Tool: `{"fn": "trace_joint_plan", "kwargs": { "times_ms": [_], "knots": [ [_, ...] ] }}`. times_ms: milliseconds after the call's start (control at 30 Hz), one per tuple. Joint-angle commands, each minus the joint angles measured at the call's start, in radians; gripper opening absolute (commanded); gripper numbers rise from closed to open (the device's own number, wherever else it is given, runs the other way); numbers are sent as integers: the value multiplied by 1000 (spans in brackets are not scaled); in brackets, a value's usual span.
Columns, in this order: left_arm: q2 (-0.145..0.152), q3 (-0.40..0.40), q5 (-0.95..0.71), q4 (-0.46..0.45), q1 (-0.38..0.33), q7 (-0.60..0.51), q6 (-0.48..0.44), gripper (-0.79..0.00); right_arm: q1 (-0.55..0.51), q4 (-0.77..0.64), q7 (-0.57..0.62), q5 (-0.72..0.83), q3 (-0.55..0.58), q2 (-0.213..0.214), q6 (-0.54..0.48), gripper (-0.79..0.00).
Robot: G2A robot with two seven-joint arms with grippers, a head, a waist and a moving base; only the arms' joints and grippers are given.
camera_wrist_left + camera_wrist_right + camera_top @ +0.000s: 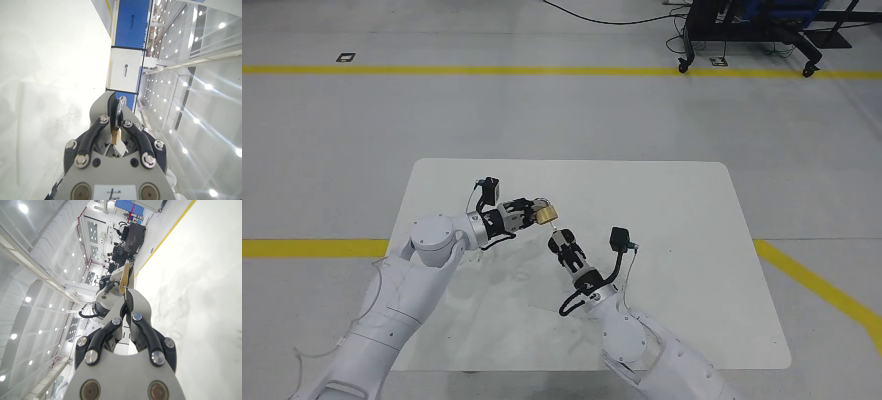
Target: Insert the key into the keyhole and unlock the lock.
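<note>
Padlock [545,213] pinched by left gripper [527,216] above table [692,200], frame centre, apparently presenting its keyhole; right gripper [561,240], just below, pressed together on key [556,233].

Table [682,200]: one, white, rectangular top with rounded corners, matte surface bearing faint smudges and a scatter of small dark specks [66,113], standing on a pale grey floor [542,110] crossed by yellow lines [442,69].
</note>
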Motion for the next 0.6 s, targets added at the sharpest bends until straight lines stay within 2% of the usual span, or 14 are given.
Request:
{"fn": "trace_joint_plan", "kwargs": {
  "times_ms": [0,267,567],
  "knots": [
    [-1,-1,-1,2,0,-1,1,-785,1,3,2,-4,1,-5,0,-785],
    [-3,-15,6,6,2,30,-3,-785,-9,10,-17,-49,0,-23,5,-785],
    [-5,-9,29,-5,5,5,-2,-785,-17,16,-6,-65,12,-41,8,-785]
  ]
}}
